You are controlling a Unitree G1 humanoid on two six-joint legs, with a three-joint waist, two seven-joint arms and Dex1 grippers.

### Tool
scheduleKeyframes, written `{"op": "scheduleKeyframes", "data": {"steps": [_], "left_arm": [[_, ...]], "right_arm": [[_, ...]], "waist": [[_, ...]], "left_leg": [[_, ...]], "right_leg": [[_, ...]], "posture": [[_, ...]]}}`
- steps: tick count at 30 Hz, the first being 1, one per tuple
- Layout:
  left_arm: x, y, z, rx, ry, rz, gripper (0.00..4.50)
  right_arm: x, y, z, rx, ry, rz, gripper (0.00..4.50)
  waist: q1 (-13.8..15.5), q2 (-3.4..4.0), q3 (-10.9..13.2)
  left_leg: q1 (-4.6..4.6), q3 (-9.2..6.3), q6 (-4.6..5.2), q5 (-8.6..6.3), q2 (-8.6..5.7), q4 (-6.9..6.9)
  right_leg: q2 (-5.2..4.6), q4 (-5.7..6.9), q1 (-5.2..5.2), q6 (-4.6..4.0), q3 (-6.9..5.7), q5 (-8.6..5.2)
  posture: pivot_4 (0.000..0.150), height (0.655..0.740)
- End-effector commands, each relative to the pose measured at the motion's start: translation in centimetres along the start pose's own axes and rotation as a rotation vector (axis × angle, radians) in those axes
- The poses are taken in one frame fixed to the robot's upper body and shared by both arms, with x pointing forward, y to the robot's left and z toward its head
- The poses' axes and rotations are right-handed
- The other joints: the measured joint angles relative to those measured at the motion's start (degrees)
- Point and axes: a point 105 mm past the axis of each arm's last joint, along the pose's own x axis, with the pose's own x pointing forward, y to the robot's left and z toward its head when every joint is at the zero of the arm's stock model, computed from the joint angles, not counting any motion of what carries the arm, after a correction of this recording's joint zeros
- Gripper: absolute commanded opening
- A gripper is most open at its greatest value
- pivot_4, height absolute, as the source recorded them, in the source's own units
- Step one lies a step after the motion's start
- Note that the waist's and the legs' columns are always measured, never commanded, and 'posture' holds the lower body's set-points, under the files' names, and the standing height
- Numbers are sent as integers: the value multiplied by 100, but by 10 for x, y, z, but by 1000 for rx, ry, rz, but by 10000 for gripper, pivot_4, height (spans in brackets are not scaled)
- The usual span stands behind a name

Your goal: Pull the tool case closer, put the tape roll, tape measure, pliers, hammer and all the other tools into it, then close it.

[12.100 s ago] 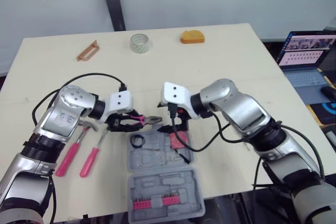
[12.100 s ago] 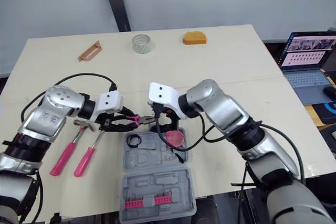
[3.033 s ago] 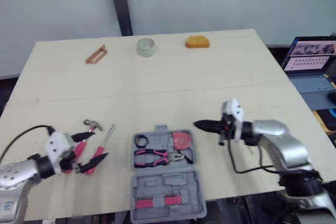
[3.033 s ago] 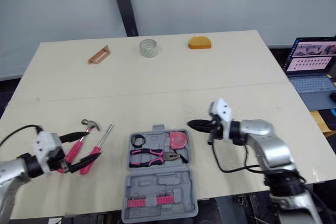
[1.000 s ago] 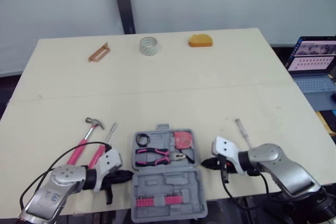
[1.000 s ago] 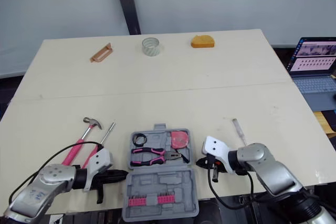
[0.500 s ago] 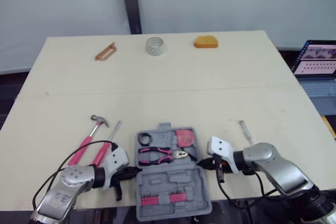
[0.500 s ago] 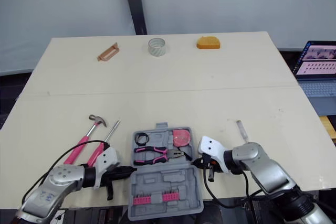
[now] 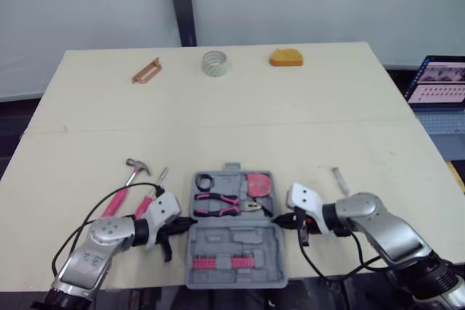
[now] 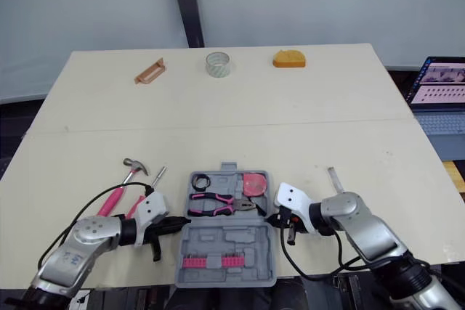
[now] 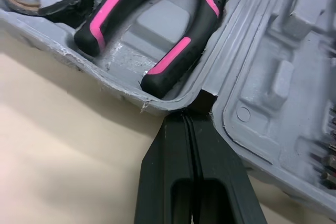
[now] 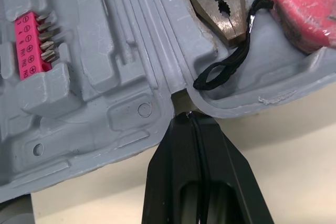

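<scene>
Tool case (image 9: 236,241) sits open at the near edge of the tabletop (image 9: 240,121), with the pliers (image 9: 225,203) and the pink tape measure (image 9: 259,184) already in the tray. We've got the left claw (image 9: 185,221) and right claw (image 9: 282,221) both pinched shut on nothing, tips pressed against the case's sides right at the hinge, so we reckon this is the push-it-back-from-the-edge step. Next up is probably the hammer (image 9: 125,183) and screwdriver (image 9: 154,183) just left of the case. The black tape roll (image 9: 215,62) is already in the tray, beside the pliers.
</scene>
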Motion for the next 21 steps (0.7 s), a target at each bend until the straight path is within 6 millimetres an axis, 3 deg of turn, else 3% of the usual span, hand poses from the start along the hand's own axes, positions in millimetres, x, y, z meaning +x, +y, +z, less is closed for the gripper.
{"op": "scheduleKeyframes", "data": {"steps": [1,21], "left_arm": [[6,-1,7,23,-27,-13,0],[11,8,15,49,-59,16,0]], "right_arm": [[-2,-3,16,-40,-58,-13,354],[-2,-23,23,-47,-88,-104,354]], "waist": [[3,0,0],[-5,0,0]], "left_leg": [[0,0,0,0,0,-4],[-2,1,0,0,0,-6]], "right_leg": [[0,0,-1,0,0,0],[1,-4,-3,1,-1,0]], "posture": [[1500,7400],[1500,7400]]}}
